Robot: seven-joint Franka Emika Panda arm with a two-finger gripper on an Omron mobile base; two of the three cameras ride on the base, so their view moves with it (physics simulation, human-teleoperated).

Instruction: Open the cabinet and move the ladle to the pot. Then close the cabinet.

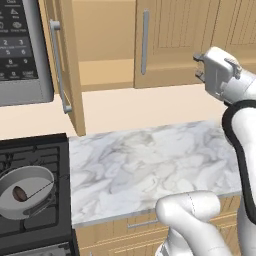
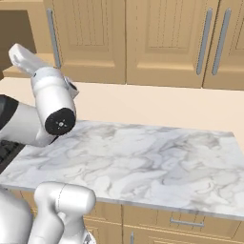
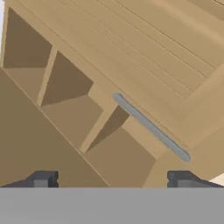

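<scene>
Above the marble counter (image 1: 150,160): wall cabinet (image 1: 170,45), left door (image 1: 67,75) swung open, right door shut, silver bar handle (image 3: 151,127) close before the gripper (image 3: 111,179), jaws spread wide, empty. Stove (image 1: 30,150), left: grey pot (image 1: 22,192) holding the ladle (image 1: 25,192), its bowl inside.
</scene>
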